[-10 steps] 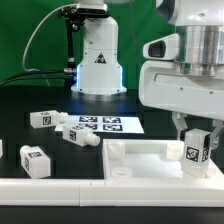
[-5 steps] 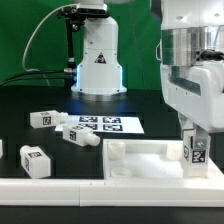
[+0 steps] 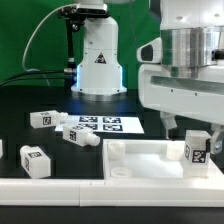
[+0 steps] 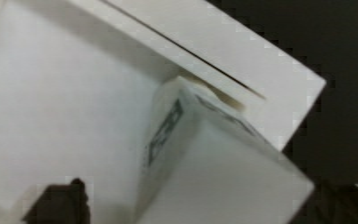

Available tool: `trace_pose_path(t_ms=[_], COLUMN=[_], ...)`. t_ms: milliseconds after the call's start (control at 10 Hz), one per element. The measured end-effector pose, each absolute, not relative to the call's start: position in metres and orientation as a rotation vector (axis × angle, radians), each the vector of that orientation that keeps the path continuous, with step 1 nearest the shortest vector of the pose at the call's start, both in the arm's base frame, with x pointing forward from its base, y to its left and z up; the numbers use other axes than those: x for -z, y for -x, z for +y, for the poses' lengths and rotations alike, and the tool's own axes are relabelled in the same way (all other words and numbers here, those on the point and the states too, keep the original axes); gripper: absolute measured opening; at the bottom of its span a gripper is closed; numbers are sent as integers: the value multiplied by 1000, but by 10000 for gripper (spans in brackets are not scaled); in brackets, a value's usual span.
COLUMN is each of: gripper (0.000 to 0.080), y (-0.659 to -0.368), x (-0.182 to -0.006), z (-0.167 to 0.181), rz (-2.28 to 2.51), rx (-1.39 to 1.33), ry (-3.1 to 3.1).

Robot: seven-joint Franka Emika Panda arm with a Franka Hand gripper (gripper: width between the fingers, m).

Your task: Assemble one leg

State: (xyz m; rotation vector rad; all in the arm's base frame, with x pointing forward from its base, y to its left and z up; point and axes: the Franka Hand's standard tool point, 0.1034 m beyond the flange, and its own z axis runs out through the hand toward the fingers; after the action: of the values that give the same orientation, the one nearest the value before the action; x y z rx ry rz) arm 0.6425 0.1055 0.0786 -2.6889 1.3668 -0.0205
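A: Claw (image 3: 197, 128) state? Fingers straddle the leg (image 3: 197, 148), but with a visible gap, so open, not clamped.

B: Leg location?

A: Upright at the panel (image 3: 140, 158) corner on the exterior view's right, tag facing camera. It looks light, rigid, smooth plastic; best gripped on flat sides, above the tag.

B: Surroundings?

A: Black worktop (image 3: 30, 100). Spare legs and the marker board (image 3: 105, 125) sit beyond the panel, well apart.
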Motion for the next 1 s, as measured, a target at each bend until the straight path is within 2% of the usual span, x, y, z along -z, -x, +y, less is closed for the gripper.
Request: trace_pose_path(t_ms=[400,600,900,1000], gripper=[648,648,637,468], y=[-642,-642,-643,-643], x=[-78,-78,-77,-77], z=[105,113,111,112], rz=[1023,306,261,351], rx=[79,125,130,128], ry=[2849,3095,3111,3097])
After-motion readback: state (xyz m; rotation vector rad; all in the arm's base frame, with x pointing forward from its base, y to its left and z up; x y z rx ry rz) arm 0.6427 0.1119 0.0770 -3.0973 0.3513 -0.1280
